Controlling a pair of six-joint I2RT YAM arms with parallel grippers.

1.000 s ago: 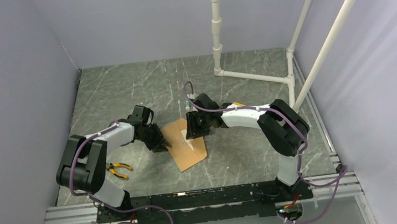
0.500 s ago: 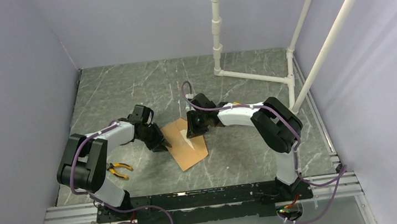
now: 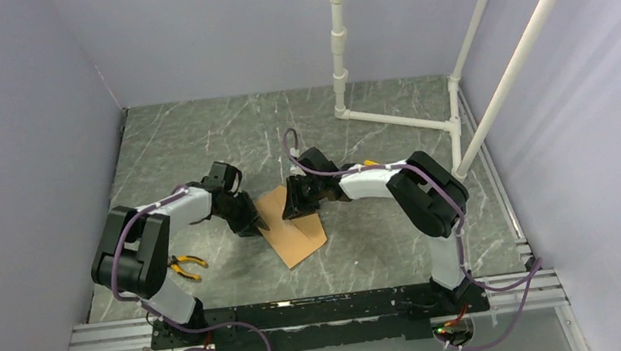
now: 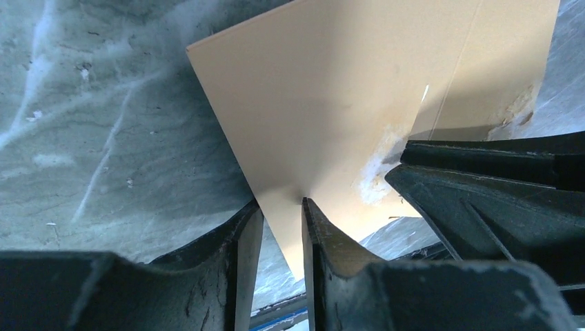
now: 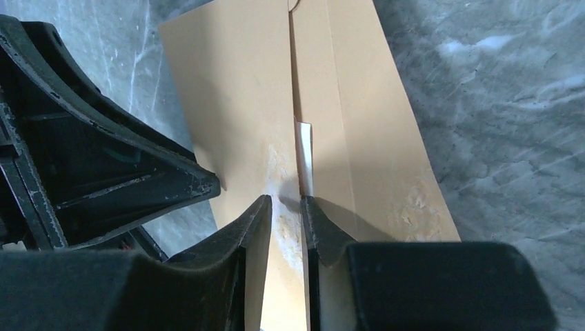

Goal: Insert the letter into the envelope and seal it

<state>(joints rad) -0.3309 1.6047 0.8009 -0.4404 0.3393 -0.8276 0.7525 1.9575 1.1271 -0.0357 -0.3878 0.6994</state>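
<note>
The brown envelope [image 3: 300,233] lies mid-table between both arms. My left gripper [image 3: 253,228] is at its left edge. In the left wrist view the envelope lies flat, its left edge between my narrowly set jaws [image 4: 283,214]. My right gripper [image 3: 300,207] is over the envelope's middle. In the right wrist view its nearly closed jaws [image 5: 285,203] sit on a worn patch at the flap's edge [image 5: 234,89]. A pale sliver of the letter [image 5: 304,148] shows under that edge; the rest is hidden.
Yellow-handled pliers [image 3: 186,264] lie on the table left of the envelope, near the left arm. A white pipe frame [image 3: 397,118] stands at the back right. Grey walls close in the table on three sides.
The right gripper has shifted a little left over the envelope. The pale strip of letter seen on the envelope earlier is now covered in the top view. The left gripper has barely moved.
</note>
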